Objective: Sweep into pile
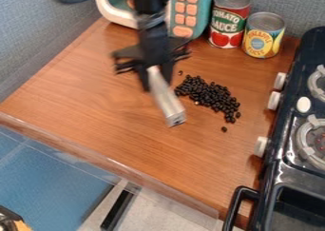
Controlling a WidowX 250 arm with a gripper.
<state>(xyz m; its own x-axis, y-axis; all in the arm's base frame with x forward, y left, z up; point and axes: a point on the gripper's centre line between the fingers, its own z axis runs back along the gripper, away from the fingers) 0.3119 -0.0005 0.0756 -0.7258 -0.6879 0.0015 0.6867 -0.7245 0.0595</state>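
While claw [152, 73] grips tool [166, 101], cans [262, 34] and stove [270, 175] border beans [213, 97].

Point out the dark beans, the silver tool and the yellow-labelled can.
Dark beans [208, 93]: camera view, middle of the main cluster.
Silver tool [165, 98]: camera view, partway along its shaft.
Yellow-labelled can [260, 41]: camera view, front of its label.

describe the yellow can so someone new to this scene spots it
Start at the black stove, right of the wooden counter. At the counter's back, the yellow can stands nearest the stove. It's shorter than the red-and-green can beside it.
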